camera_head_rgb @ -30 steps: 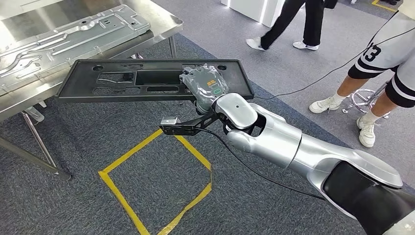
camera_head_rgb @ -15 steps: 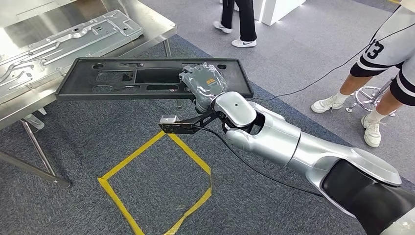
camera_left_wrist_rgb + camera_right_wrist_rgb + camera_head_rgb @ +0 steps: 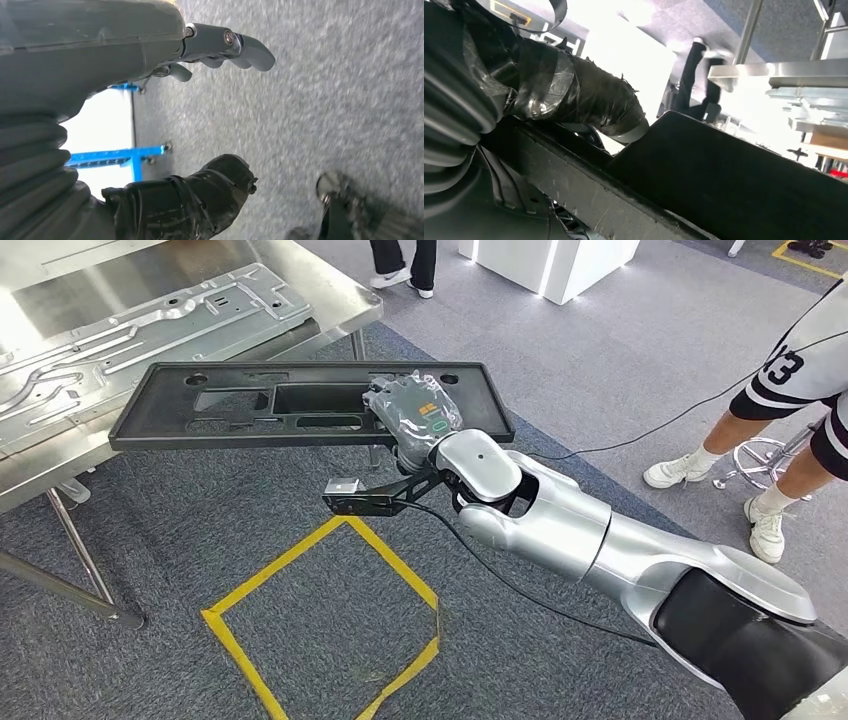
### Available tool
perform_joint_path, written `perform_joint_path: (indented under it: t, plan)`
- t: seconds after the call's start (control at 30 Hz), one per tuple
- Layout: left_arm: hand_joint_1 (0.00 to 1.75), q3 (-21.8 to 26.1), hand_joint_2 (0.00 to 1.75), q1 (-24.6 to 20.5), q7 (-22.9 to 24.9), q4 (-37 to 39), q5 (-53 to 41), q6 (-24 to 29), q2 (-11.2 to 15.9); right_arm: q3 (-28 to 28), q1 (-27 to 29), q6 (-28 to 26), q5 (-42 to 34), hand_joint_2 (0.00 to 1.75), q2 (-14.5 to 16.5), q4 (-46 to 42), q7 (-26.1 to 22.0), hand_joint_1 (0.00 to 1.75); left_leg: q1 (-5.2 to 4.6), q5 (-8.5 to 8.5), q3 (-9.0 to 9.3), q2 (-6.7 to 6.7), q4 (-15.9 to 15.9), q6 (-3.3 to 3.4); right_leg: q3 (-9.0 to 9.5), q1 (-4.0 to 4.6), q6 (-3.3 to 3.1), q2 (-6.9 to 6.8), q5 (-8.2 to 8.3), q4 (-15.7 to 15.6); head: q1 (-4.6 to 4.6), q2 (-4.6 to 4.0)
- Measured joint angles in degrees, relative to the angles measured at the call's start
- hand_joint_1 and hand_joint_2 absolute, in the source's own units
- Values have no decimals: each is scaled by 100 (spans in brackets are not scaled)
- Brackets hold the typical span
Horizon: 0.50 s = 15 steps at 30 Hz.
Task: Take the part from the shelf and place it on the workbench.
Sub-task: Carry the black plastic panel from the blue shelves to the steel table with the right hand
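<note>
A long flat black plastic part (image 3: 250,405) with cut-outs hangs level in the air beside the steel workbench (image 3: 330,285), its left end overlapping the bench's near edge. My right hand (image 3: 415,415) grips its right portion from the near side, fingers over the top. Seen from the right wrist, the taped thumb (image 3: 589,102) presses on the part's dark edge (image 3: 734,180). My left hand (image 3: 150,125) hangs over grey carpet, fingers apart, holding nothing.
A pressed silver metal panel (image 3: 130,325) lies on the workbench. Yellow tape (image 3: 330,610) marks a square on the carpet below. One person (image 3: 800,410) stands at the right beside a stool, with a black cable (image 3: 650,405) trailing; another person's legs (image 3: 400,260) are at the back.
The whole picture has shifted slightly, so the camera moved. The part stays in my right hand beside the bench. The person at the back walked further left.
</note>
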Motion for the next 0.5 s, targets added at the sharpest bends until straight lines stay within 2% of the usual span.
perform_joint_path:
  t: [0.07, 0.1, 0.13, 0.23, 0.3, 0.37, 0.43, 0.47, 0.5]
  plan:
    - [0, 0, 175, 11, -1, 0, -2, -13, -1, 0, 9, -5, 0, 175, -1, 19, -1, 175, 13, -111, 87, -18, 43, -42, 217, -5, -4, -5, 510, -707, 3, -1]
    - [0, -1, 175, 14, -3, 0, -4, -14, -2, 0, 3, -10, 0, 175, -1, 30, -2, 175, 13, -166, 113, -24, 76, -76, 324, 4, -16, -8, 647, -1070, 4, 0]
    - [0, -2, 175, 13, -6, 0, -9, -10, -2, 0, 0, -15, -1, 175, 1, 39, -2, 175, 11, -211, 113, -24, 97, -113, 402, 18, -45, -8, 724, -1294, 7, 0]
    - [0, -10, 175, 0, -4, 0, -29, 12, -1, 0, 16, -31, -4, 175, 14, 54, 3, 175, 5, -279, 132, -12, 132, -209, 470, 44, -161, 6, 706, -1411, 7, 0]
    - [0, -21, 175, -5, 10, 0, -46, 27, -1, 0, 24, -43, -4, 175, 15, 61, 31, 175, 17, -290, 41, 4, 360, -255, 563, 27, -224, 8, 682, -1451, -5, -1]
    - [0, -37, 175, -5, 20, 0, -54, 37, -2, 0, 24, -65, 2, 175, 16, 66, 56, 175, 38, -389, -318, 20, 962, -311, 667, 15, -268, 6, 633, -1489, -21, -1]
    - [0, -55, 175, 0, 22, 0, -54, 39, -2, 0, 48, -75, 15, 175, 16, 73, 58, 175, 57, -629, -761, 23, 1556, -358, 765, 17, -283, 7, 553, -1500, -24, -1]
    - [0, -64, 175, 5, 22, 0, -54, 39, -2, 0, 64, -75, 27, 175, 17, 79, 58, 175, 65, -692, -906, 23, 1657, -370, 823, 19, -281, 9, 506, -1499, -25, -1]
    - [0, -74, 175, 9, 22, 0, -53, 39, -2, 0, 78, -74, 40, 175, 17, 86, 58, 175, 72, -641, -964, 23, 1577, -374, 887, 21, -275, 11, 458, -1498, -26, -1]
